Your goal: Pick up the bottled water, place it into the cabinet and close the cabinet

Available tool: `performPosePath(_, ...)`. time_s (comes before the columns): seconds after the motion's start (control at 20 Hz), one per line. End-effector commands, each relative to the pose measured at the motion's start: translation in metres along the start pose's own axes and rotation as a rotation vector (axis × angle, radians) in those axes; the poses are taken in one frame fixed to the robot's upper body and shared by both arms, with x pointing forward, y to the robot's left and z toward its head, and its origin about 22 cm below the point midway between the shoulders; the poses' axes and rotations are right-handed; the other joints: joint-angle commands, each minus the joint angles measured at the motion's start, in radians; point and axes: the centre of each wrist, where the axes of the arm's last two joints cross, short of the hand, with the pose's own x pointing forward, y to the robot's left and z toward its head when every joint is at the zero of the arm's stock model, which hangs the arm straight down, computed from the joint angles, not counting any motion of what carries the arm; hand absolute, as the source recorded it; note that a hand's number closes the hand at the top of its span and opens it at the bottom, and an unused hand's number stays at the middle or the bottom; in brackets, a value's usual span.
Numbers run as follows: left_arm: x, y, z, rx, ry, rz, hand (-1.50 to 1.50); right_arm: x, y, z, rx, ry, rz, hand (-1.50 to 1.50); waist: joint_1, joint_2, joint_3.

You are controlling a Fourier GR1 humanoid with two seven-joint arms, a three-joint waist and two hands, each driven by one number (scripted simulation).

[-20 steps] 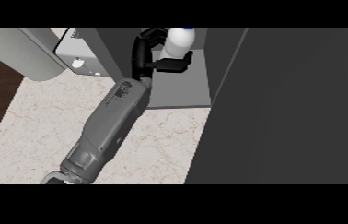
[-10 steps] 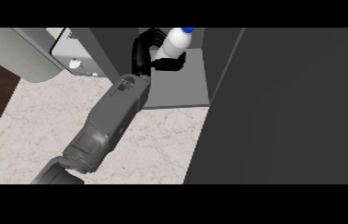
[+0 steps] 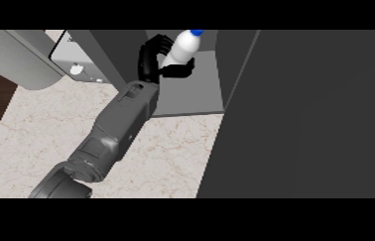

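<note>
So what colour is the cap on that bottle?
Blue, on the white bottled water, seen in the head view.

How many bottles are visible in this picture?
1. The bottle is at the top centre, held by the left hand inside the open cabinet. The cabinet door may hide others.

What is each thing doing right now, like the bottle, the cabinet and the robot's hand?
Bottled water: tilted, blue cap up, held over the cabinet's grey shelf.
Left hand: fingers and thumb curled round the bottle.
Cabinet: open, its inside shelf showing.
Cabinet door: swung open, filling the view's right side.
Right hand: not in view.
</note>
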Motion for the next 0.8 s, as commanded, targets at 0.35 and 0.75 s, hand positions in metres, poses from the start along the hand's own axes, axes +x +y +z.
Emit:
performPosePath(0.35, -0.022, 0.007, 0.007, 0.019, 0.008, -0.214, -1.50, 0.009, 0.001, 0.004, 0.020, -0.023, -0.018, -1.50, -0.015, 0.007, 0.000)
performPosePath(0.75, -0.013, 0.005, 0.001, 0.096, -0.006, -0.261, -1.50, 0.017, -0.004, 0.010, 0.030, -0.022, -0.025, -1.50, -0.029, 0.009, -0.001)
